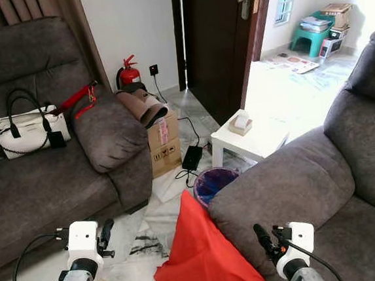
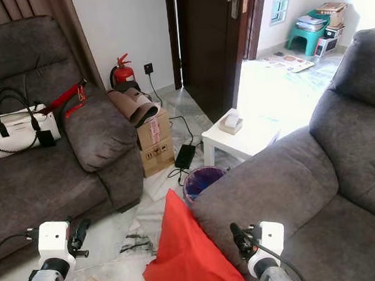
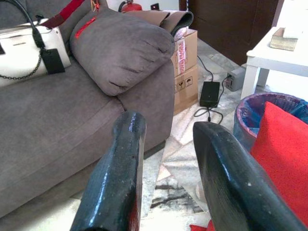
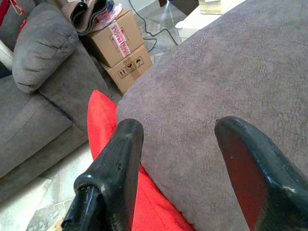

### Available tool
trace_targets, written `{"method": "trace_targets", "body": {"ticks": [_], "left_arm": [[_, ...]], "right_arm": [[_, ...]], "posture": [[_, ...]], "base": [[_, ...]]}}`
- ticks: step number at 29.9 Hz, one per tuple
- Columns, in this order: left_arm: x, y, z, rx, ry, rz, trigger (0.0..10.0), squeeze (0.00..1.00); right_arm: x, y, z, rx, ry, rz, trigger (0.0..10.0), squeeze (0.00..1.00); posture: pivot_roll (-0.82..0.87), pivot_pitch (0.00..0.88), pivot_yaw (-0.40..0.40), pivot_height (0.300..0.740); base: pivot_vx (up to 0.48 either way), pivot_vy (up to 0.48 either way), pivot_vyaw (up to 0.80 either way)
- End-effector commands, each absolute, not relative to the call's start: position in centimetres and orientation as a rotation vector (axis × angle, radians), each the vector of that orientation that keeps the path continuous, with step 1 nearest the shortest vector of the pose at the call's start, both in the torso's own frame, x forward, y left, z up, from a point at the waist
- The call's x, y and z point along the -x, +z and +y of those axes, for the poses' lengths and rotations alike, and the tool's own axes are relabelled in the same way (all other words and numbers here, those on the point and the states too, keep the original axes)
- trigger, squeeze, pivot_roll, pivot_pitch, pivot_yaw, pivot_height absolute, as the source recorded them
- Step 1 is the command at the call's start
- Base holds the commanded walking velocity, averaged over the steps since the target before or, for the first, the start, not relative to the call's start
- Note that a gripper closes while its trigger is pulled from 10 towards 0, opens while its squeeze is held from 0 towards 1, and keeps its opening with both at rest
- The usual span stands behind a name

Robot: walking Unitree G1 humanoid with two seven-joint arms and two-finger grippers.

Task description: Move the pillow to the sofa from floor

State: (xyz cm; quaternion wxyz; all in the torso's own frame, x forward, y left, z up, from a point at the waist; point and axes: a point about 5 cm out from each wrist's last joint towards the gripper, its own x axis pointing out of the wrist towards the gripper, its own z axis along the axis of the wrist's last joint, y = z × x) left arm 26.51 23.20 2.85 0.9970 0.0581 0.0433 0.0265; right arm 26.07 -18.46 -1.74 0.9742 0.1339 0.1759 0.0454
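Observation:
A red pillow [image 1: 204, 257] stands on the tiled floor, leaning against the armrest of the grey sofa [image 1: 296, 183] on the right. Another grey sofa [image 1: 40, 186] is on the left. My left gripper [image 3: 168, 127] is open and empty, held low over the floor between the left sofa and the pillow, whose red edge [image 3: 284, 144] lies beside one finger. My right gripper [image 4: 180, 127] is open too, hovering just above the right sofa's armrest, with the pillow [image 4: 103, 120] below and beside it.
A purple-lined wastebasket [image 1: 214, 181] sits just beyond the pillow, beside a white side table [image 1: 253, 138]. Cardboard boxes [image 1: 163, 142], a power adapter with cable [image 1: 192, 156] and a fire extinguisher [image 1: 128, 72] crowd the corner. A white handbag [image 1: 29, 131] rests on the left sofa.

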Motion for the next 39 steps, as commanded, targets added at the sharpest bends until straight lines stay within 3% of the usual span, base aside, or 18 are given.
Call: {"method": "trace_targets", "body": {"ticks": [1,9,18,26,39], "left_arm": [[-26.3,2.7,23.3,-0.103,0.069,0.097,10.0,0.0],[-26.2,2.9,23.7,-0.099,0.091,0.086,10.0,0.0],[-24.1,-0.2,24.2,-0.092,0.115,0.258,10.0,0.0],[-23.4,-0.5,24.4,-0.085,0.133,0.264,10.0,0.0],[-23.6,0.0,24.4,-0.086,0.132,0.231,10.0,0.0]], "right_arm": [[-26.3,-1.7,-18.4,-0.262,0.095,0.367,10.0,0.0],[-26.1,-1.8,-18.2,-0.258,0.113,0.375,10.0,0.0],[-26.7,-1.4,-17.9,-0.252,0.119,0.358,10.0,0.0],[-26.4,-1.8,-17.3,-0.228,0.151,0.398,10.0,0.0],[-26.3,-1.8,-16.9,-0.245,0.162,0.386,10.0,0.0]], "posture": [[0.05,0.0,0.016,0.705],[0.04,0.0,0.009,0.676],[0.02,0.0,0.034,0.676],[0.03,0.0,0.037,0.646],[0.04,0.027,0.039,0.646]], "base": [[0.0,0.0,0.0],[0.0,0.0,0.0],[0.0,0.0,0.0],[0.0,0.0,0.0],[0.0,0.0,0.0]]}}
